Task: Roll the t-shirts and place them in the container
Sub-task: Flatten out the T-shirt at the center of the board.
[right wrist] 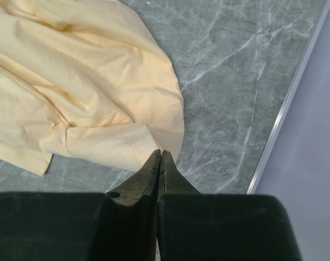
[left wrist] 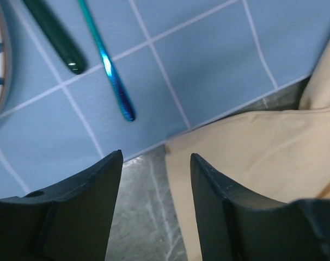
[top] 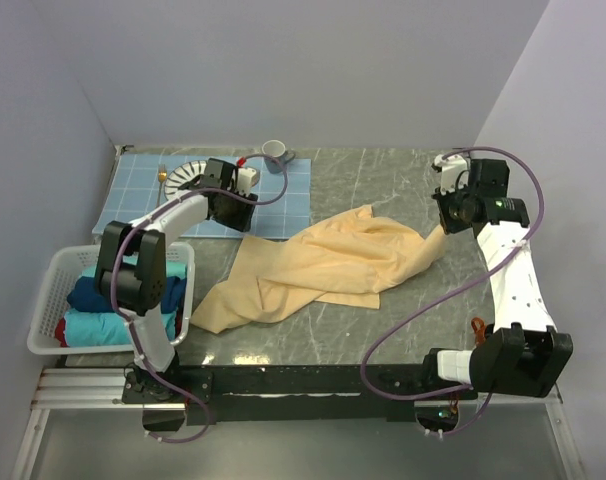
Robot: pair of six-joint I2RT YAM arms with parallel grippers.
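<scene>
Now the pale yellow t-shirt [top: 323, 265] lies crumpled in the middle of the grey surface [top: 383, 170], so I think it must first be pulled flat before any rolling: each hand should take one corner and draw outward evenly, without dragging cloth onto the blue mat [top: 143, 195] just beyond its far left corner. The left hand [left wrist: 156, 157] hovers open and empty above that corner, while the right hand [right wrist: 160, 155] is fully closed at the shirt's right edge, and I cannot tell whether cloth is pinched. No label, brand or writing can be read on it.
</scene>
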